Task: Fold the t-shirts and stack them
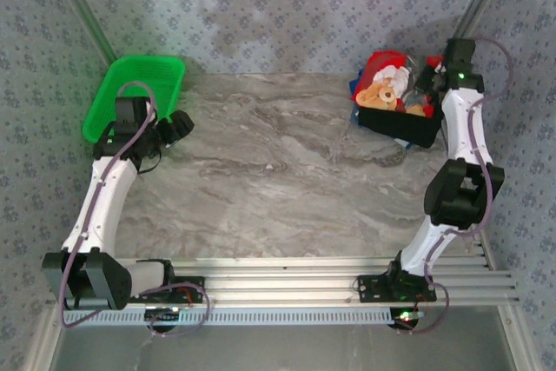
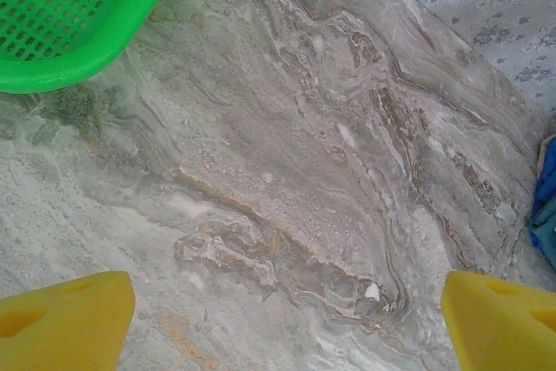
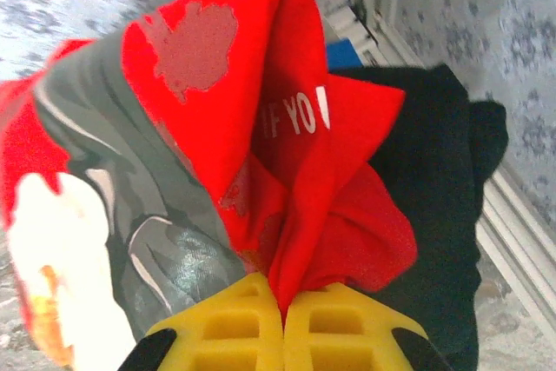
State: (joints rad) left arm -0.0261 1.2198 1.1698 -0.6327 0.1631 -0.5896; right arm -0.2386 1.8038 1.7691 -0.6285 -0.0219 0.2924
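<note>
Your right gripper (image 3: 282, 323) is clamped tight on a fold of the red t-shirt (image 3: 261, 49), and its yellow fingers (image 3: 226, 327) are pressed together with the cloth rising from between them. From the right wrist you see the shirt bunched and creased, bright red, with white letters reading "IF YO" on an inner fold. To the left of that, a large print (image 3: 130, 206) in grey, white and orange spreads across a turned-out panel. A faded patch shows on the red higher up.

Beside and under the red cloth lies the black t-shirt (image 3: 426, 180), dark and plain, with a strip of the blue t-shirt (image 3: 347, 51) peeping out behind.

In the top view the whole pile sits at the far right corner of the marble table (image 1: 261, 171). There the red t-shirt (image 1: 382, 71) is heaped on top with its white-and-orange print facing up, the black t-shirt (image 1: 408, 126) is folded flat below it, and a blue edge (image 1: 356, 89) shows on the left side. The right arm reaches over this pile.

Your left gripper (image 2: 282, 327) stands wide apart and holds nothing, with bare marble between its two yellow tips. It hangs over the far left part of the table, just beside the green mesh basket (image 2: 61, 15). At the right edge of the left wrist view you can make out a sliver of blue cloth (image 2: 546, 215)
</note>
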